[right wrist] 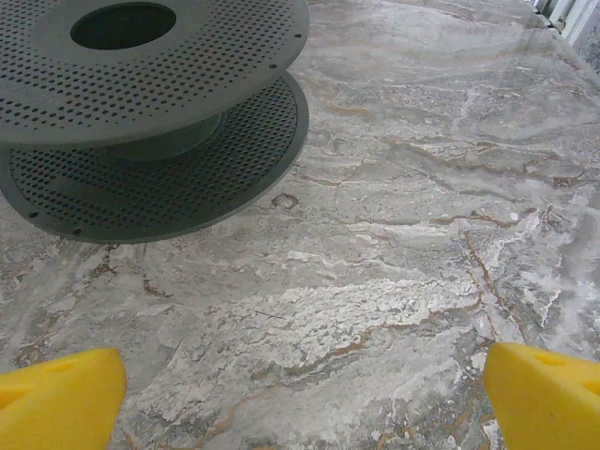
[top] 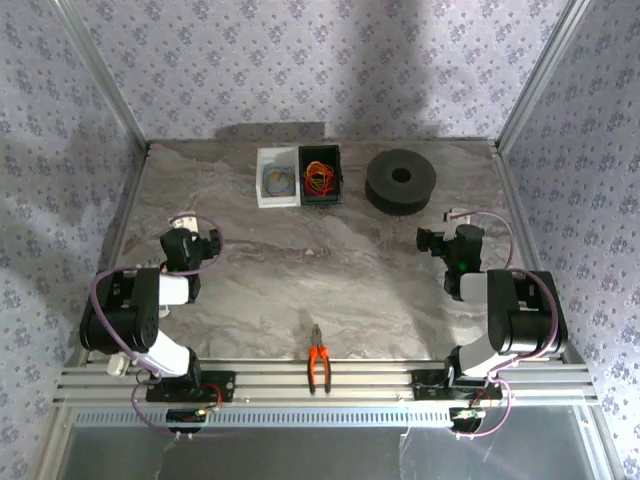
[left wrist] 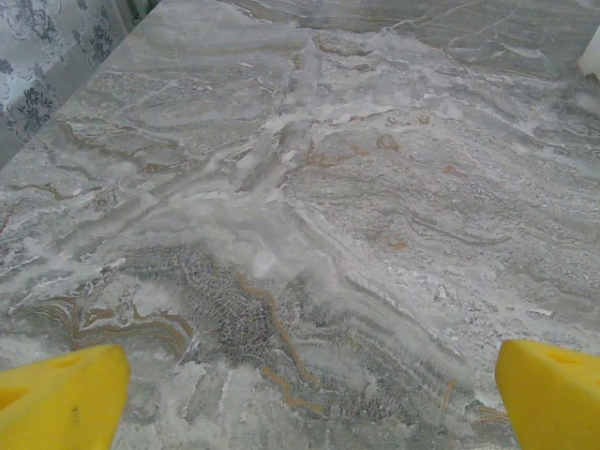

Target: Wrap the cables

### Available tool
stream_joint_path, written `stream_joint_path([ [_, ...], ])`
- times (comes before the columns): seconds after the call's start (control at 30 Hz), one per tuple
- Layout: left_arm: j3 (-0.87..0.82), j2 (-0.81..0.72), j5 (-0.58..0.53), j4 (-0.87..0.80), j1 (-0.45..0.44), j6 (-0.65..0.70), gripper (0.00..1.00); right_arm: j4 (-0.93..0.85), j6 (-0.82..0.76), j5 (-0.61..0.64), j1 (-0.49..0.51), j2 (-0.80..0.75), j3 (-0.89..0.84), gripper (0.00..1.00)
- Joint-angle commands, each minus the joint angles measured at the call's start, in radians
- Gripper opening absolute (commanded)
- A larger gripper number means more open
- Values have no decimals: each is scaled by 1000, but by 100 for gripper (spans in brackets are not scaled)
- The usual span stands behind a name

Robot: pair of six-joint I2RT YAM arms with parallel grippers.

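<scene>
From the overhead camera, I see the red wire (top: 320,179) bunched in a loose tangle inside a small black box (top: 320,150) at the far side of the table (top: 300,280). A white box (top: 268,158) touches it on the left, and the black spool (top: 401,180) lies flat just to its right. Orange-handled pliers (top: 319,365) rest on the near rail between the arm bases. The left claw (top: 185,225) and the right claw (top: 450,222) both hang over bare table, well apart from the wire.

I judge the wire to be light, limp and a bit springy, so it is likely to snag on its own loops and slide out of a loose pinch. I would take it by a free end or by a single strand at the top of the bundle, not by the whole clump. From here I cannot pick out an end. I can read no label or writing on either box.

Through the left wrist camera, the left claw (left wrist: 300,408) stands wide, its yellow fingertips (left wrist: 61,398) at the two lower corners with nothing between them but marbled tabletop.

Through the right wrist camera, the right claw (right wrist: 300,408) is just as wide and holds nothing. The spool (right wrist: 150,103) sits ahead and to the left, with two perforated discs on a narrow hub. It looks stiff and light, and I expect it could skid on the smooth top when the wire is pulled. It carries no brand mark that I can make out.
</scene>
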Motion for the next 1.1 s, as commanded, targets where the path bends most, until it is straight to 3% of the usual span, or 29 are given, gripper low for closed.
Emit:
stream_joint_path([
  [0.0,18,-4,-4,26,-2,9,100,18,-14,1,1,8,4,100],
  [1.07,21,-2,-5,21,-1,9,100,15,-9,-10,-5,10,7,100],
])
